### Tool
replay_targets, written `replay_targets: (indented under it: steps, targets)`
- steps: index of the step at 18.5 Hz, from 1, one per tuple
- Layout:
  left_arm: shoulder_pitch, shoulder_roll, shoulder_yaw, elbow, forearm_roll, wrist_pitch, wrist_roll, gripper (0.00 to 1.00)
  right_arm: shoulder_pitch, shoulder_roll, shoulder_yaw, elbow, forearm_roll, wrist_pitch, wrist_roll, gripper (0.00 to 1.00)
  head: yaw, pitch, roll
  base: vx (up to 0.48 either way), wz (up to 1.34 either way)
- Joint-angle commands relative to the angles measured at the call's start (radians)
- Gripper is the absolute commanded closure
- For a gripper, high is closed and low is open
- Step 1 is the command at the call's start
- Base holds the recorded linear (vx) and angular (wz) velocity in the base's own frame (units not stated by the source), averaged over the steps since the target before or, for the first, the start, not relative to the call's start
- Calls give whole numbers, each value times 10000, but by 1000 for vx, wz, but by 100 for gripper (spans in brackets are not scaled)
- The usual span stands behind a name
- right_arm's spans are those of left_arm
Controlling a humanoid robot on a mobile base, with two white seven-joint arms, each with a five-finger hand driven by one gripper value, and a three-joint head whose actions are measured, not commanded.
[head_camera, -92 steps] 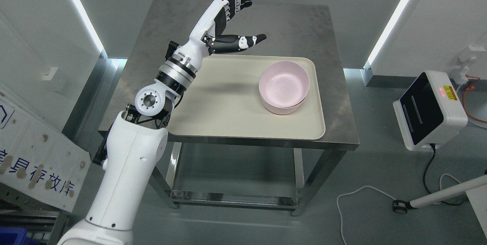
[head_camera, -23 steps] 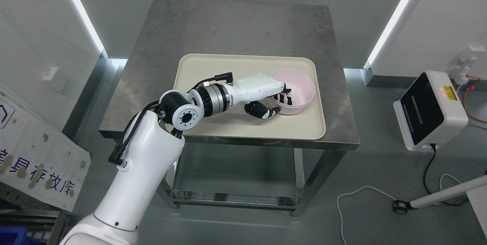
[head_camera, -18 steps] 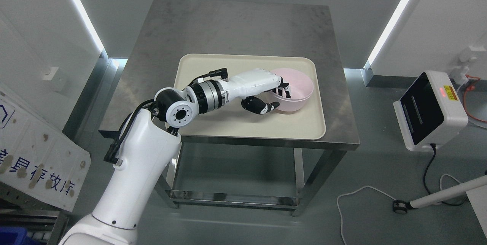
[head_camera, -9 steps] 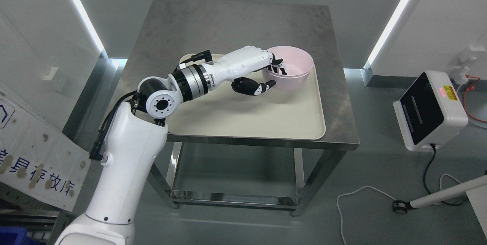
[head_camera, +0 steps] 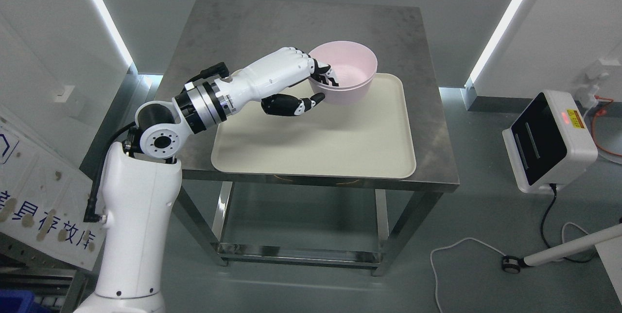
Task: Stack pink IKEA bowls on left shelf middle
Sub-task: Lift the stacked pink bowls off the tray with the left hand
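From the head camera I see my left arm reaching in from the lower left, across the near left corner of the steel desk (head_camera: 252, 26). My left hand (head_camera: 296, 82) is gripping the pink bowls (head_camera: 347, 67): the fingers (head_camera: 324, 74) hook over the left rim and into the inside, and the thumb (head_camera: 291, 105) sits under and against the outer wall on the same side. A faint line runs around the outer wall partway down, so this looks like two bowls nested one in the other, though I cannot be fully sure.

The bowls are held above the far edge of the cream tray (head_camera: 340, 143), over where the tray meets bare desk, and sit roughly level with the opening facing up. I cannot tell how high they clear the tray. Nothing else lies on the tray, which takes up the near half of the desk, its near edge close to the desk's near edge.

My right arm does not show anywhere.

Off the desk, on the floor to the right, stands a white box with a black panel (head_camera: 546, 140) with a small red light on top and a cable (head_camera: 549, 216) trailing from it. At the lower left corner of the picture leans a white board with blue characters (head_camera: 46, 206).
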Motion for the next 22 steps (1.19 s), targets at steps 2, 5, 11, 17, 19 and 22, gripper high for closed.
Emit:
replay_targets:
  steps: [2,5,11,17,19,22]
  targets:
    - [1309,229,2644,-745,560,-813,-171,97,291,-175,-108,-337,-1,14,6,0,0,0,0,0,0]
    - [1571,276,2706,-944,682,-1013,-186,97,291,-175,-123,-337,-1,14,6,0,0,0,0,0,0]
    - [1586,276,2690,-1482,1112,-1228,-906,97,291,-175,-107,-337,-1,29,6,0,0,0,0,-7,-1]
    - [2214,490,2721,-1482,1848,-1228,-1122,96,291,-175,-108,-337,-17,14,6,0,0,0,0,-73,-24]
    - [2276,583,2813,-1482,1941,-1228,-1122,96,291,-175,-107,-337,-1,14,6,0,0,0,0,-100,-12]
    - [2261,583,2950,-1482,2048,-1228,-1122,96,291,-175,-123,-337,-1,29,6,0,0,0,0,-111,0]
